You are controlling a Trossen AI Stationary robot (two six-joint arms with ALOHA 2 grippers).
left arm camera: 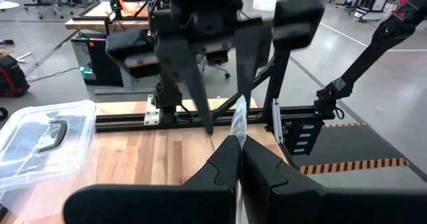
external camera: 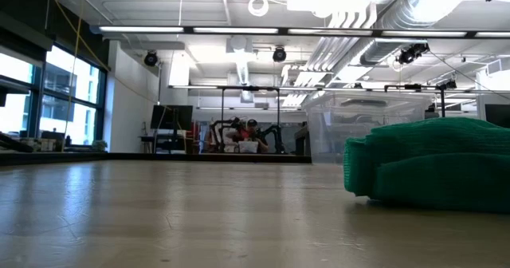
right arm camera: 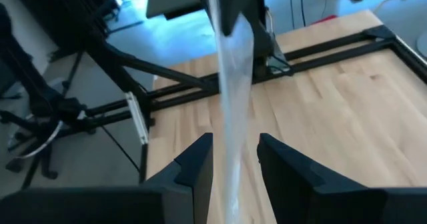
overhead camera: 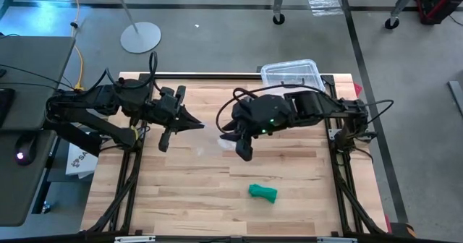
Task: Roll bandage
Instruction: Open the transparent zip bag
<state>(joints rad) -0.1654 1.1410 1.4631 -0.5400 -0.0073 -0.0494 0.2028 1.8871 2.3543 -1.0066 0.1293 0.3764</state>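
Note:
The green bandage (overhead camera: 262, 192) lies bunched on the wooden table near its front edge, and it fills the right of the low view (external camera: 430, 168); no gripper touches it. Above the table's middle, a crinkly clear plastic bag (right arm camera: 232, 111) stretches between my two grippers. My left gripper (overhead camera: 194, 123) points toward the table's right and is shut on one end of the bag (left arm camera: 239, 121). My right gripper (overhead camera: 240, 147) faces it, with the bag a thin strip in the wider gap between its fingers (right arm camera: 235, 164). My left gripper pinches a thin bunched end of the bag (left arm camera: 239, 132) between its two fingertips, coming nearly level from the table's left. The bag is clear of the table. My right gripper has the bunched bag (right arm camera: 233, 151) between its two fingers, which slant down from the table's right. The strip runs straight to the left gripper and looks drawn taut.
A clear plastic box with a black handle (overhead camera: 291, 73) stands at the table's far right edge, also seen in the left wrist view (left arm camera: 41, 141). Black frame rails (overhead camera: 217, 76) border the table. Bare wood lies around the bandage.

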